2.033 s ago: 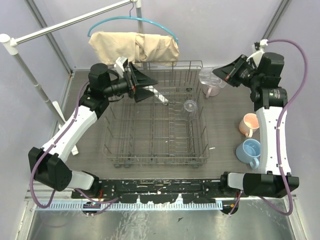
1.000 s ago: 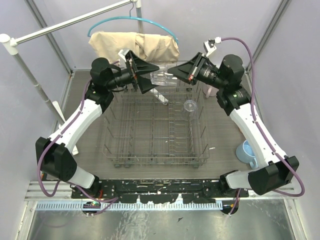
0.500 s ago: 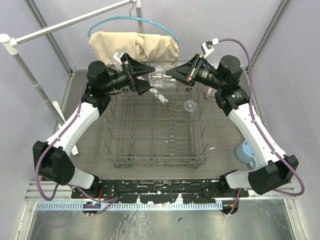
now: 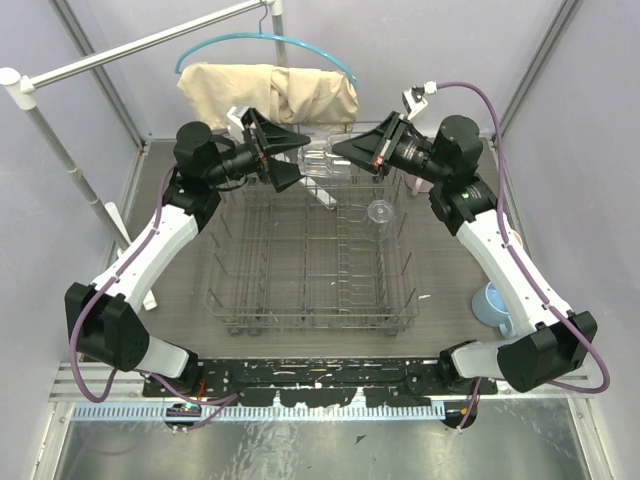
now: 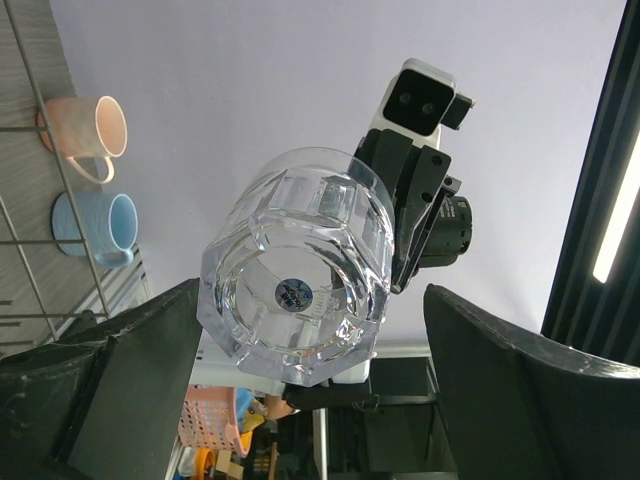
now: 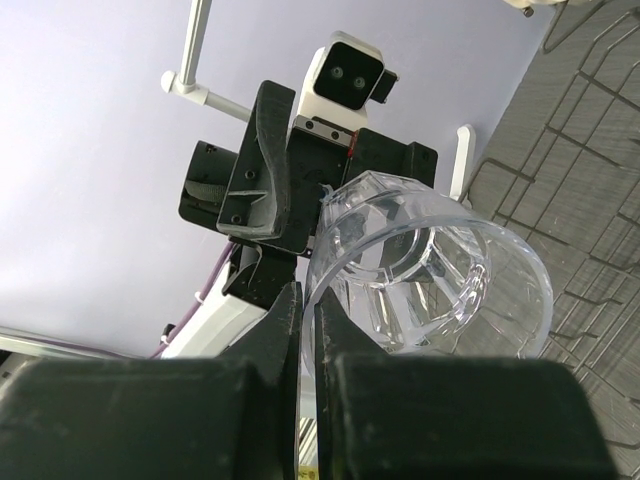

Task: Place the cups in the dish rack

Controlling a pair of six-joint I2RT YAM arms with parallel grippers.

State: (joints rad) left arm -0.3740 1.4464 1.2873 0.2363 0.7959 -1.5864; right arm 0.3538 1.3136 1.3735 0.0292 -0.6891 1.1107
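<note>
My R end effector [image 6: 307, 320] pinches the glass [image 5: 300, 290] rim so my L end effector [image 4: 298, 158], spread wide, can prob. take it above the rack [image 4: 310, 318].

The left arm [image 4: 150, 250] and right arm [image 4: 510, 262] are stretched forward and turned inward. The left gripper [image 4: 292, 157] is spread wide; the right gripper [image 4: 342, 152] is clamped on the rim of a clear glass tumbler [image 4: 318, 153].

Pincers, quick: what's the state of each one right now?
Left pincer: open, nothing gripped.
Right pincer: shut on the clear tumbler, at its rim.
</note>
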